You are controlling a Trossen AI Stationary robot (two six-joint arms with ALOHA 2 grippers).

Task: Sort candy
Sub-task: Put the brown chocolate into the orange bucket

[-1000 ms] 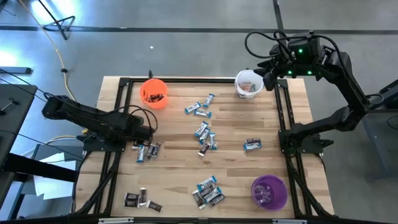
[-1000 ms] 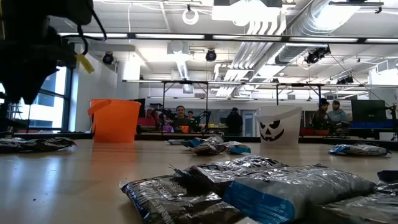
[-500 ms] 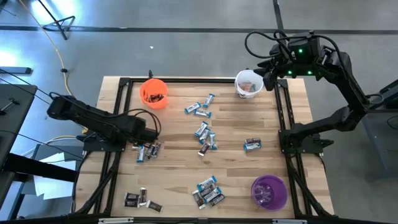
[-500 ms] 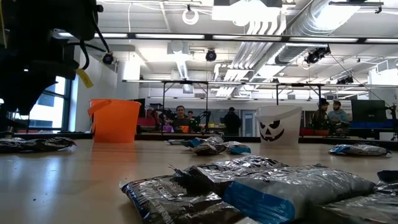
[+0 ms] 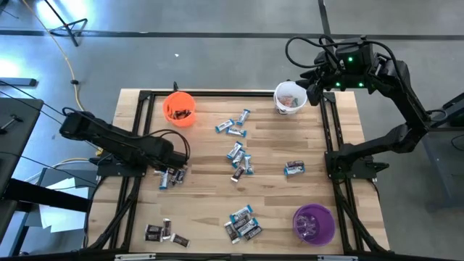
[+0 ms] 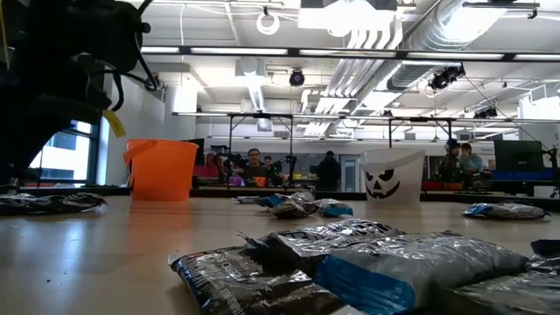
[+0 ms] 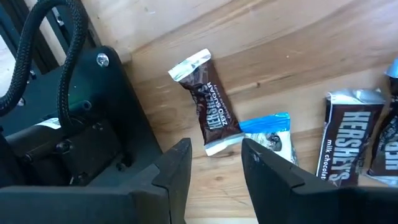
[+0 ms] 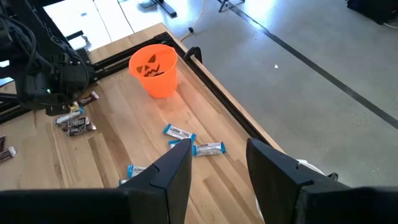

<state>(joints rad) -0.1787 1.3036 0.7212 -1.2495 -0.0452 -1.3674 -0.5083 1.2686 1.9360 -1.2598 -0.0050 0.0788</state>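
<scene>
Three cups [image 5: 179,108] ring scattered candy [image 5: 238,158].

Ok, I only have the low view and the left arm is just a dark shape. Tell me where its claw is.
Observer: The left claw is low over a candy cluster near the left edge of the table.
Operator: Tell me what's between its fingers.
Observer: Nothing gripped. The jaws are apart, and the end of a dark Hershey's bar lies just ahead of them.
Operator: Now give me the right arm.
Observer: The right claw waits, open, beside the white cup at the far right corner.
</scene>
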